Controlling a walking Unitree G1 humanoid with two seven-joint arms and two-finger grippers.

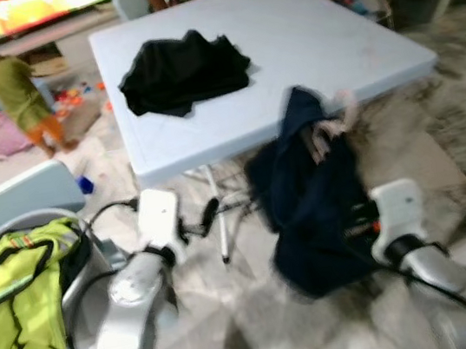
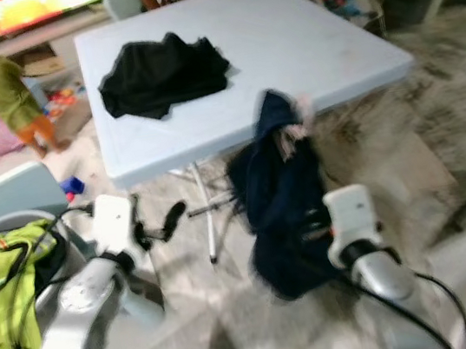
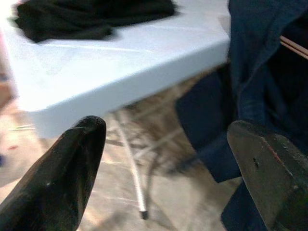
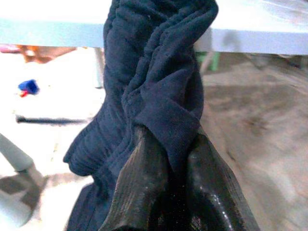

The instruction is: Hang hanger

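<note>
The right pincer (image 4: 166, 178) is clamped on a fold of the navy garment (image 1: 312, 206), which hangs in front of the table's (image 1: 301, 41) near edge. A pinkish hanger (image 1: 331, 129) pokes out near the garment's top, above that pincer. The left pincer (image 3: 163, 168) is spread wide and holds nothing, just beside the garment, below the table edge. A lime-green vest (image 1: 13, 286) lies at the robot's left. Farther off, a black garment (image 1: 183, 72) rests on the table, and a person (image 1: 9, 85) stands beyond.
</note>
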